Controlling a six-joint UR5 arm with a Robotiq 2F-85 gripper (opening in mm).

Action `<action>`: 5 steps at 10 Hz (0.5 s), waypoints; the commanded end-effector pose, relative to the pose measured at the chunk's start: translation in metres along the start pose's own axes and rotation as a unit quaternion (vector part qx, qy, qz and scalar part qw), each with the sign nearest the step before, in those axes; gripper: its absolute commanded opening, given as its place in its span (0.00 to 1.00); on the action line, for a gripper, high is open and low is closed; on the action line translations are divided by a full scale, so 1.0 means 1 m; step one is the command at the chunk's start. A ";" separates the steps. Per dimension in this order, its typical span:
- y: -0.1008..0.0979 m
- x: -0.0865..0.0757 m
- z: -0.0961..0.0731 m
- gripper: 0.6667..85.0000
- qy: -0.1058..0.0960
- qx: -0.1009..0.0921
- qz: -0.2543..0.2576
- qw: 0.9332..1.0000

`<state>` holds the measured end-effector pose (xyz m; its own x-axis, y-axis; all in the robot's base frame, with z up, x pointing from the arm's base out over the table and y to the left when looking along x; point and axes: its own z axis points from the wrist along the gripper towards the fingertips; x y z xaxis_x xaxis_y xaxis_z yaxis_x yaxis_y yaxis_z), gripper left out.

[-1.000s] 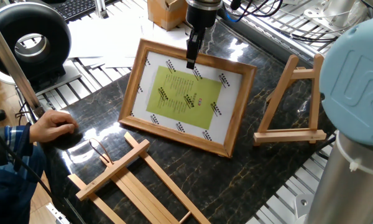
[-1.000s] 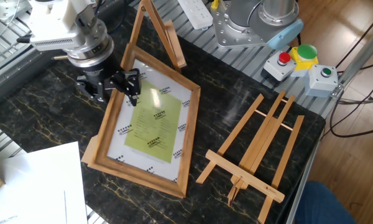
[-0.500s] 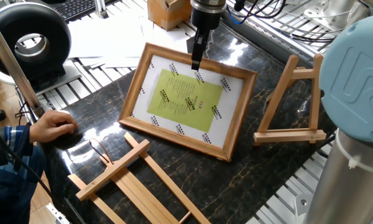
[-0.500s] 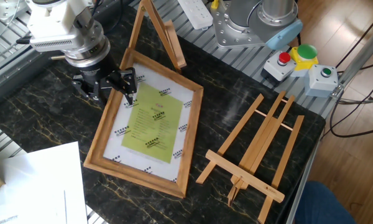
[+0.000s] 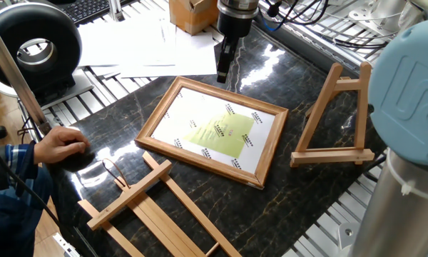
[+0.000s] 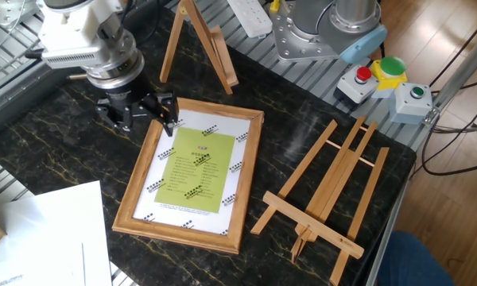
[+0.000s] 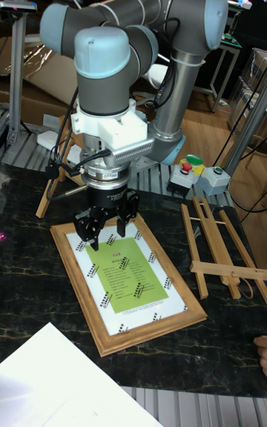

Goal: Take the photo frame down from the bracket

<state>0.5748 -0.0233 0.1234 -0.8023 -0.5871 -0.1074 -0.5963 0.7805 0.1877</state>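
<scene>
1. The photo frame lies flat, face up, on the dark marble table, clear of the bracket.
2. The bracket stands upright just beyond the frame's far edge.
3. The gripper hovers over the frame's top corner, fingers spread, holding nothing.
4. A slatted easel lies flat beside the frame.

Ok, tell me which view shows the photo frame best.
The other fixed view: the photo frame lies flat, uncovered but for its top left corner, its print facing the camera. One fixed view shows it foreshortened with glare; the tall fixed view has the fingers overlapping its top edge.
</scene>
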 end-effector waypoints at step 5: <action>0.034 0.007 -0.056 0.00 0.024 0.007 0.173 0.985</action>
<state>0.5626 -0.0279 0.1473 -0.8866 -0.4618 -0.0274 -0.4594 0.8719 0.1695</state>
